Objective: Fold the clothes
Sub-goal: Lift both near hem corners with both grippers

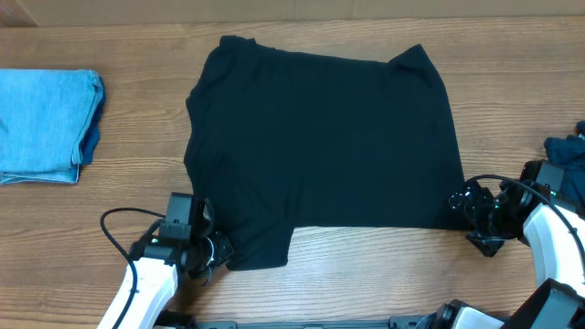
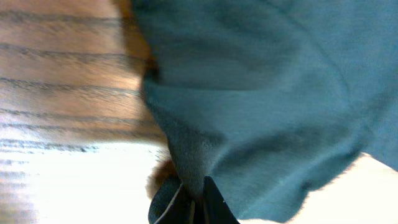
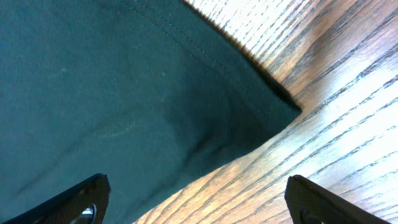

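Observation:
The black T-shirt lies spread flat in the middle of the wooden table. My left gripper sits at the shirt's near left corner. In the left wrist view the left gripper is shut on a pinched ridge of the T-shirt fabric. My right gripper is at the shirt's near right corner. In the right wrist view the right gripper stands wide open just above the table, one finger over the T-shirt and the other over bare wood, with the hemmed corner lying ahead.
A folded light blue denim garment lies at the far left. A crumpled dark navy garment sits at the right edge, beside my right arm. A black cable loops near the left arm.

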Controlling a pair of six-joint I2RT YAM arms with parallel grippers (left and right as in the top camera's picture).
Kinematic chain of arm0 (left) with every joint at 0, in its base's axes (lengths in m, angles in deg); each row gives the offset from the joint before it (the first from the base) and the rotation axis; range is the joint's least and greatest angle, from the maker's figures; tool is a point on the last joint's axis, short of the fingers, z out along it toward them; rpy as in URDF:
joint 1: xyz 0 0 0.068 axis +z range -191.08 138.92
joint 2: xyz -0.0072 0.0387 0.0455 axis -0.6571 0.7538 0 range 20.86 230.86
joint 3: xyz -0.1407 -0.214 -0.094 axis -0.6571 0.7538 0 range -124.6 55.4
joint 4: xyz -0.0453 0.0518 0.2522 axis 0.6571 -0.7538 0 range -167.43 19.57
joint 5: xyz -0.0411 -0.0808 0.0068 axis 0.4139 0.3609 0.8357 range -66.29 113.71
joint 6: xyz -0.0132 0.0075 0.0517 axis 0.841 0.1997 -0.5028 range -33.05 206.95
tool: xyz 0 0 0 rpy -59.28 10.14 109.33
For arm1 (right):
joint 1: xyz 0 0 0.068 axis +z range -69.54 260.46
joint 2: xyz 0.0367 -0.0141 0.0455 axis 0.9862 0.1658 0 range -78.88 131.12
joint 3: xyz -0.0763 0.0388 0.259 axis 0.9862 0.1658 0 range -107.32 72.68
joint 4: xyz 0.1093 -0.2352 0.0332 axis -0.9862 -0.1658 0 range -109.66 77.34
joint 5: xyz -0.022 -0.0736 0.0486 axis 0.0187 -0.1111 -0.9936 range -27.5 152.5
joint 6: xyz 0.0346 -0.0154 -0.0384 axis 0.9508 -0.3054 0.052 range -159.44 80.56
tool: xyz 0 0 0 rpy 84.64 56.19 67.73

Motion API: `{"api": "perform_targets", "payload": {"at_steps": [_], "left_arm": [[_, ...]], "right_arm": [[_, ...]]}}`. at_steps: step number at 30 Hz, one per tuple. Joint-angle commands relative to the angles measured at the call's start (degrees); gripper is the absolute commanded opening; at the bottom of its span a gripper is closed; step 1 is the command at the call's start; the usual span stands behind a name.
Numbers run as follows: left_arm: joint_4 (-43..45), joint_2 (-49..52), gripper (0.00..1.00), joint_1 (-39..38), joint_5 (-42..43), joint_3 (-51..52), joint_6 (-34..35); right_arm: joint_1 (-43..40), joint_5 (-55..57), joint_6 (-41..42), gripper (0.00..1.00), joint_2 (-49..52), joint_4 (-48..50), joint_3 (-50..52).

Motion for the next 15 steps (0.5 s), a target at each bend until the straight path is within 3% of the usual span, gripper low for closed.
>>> {"api": "perform_targets", "payload": {"at_steps": [1,8,15], "left_arm": [[-2.0,-0.9,0.04,0.3,2.4,-7.0,-2.7],[-3.7,-0.9,0.04,0.3,1.4,-12.0,-3.6],[-3.9,-0.9,0.04,0.3,0.7,-12.0,-3.8]], "right_arm": [[-0.2,0.0,-0.3,0.95,-0.3,0.3,0.0],[-1.5,1.7,3.1,1.00,0.5,1.2,0.0],[-6.1,-0.3,2.2,1.00,9.7,3.5,0.0]]}}
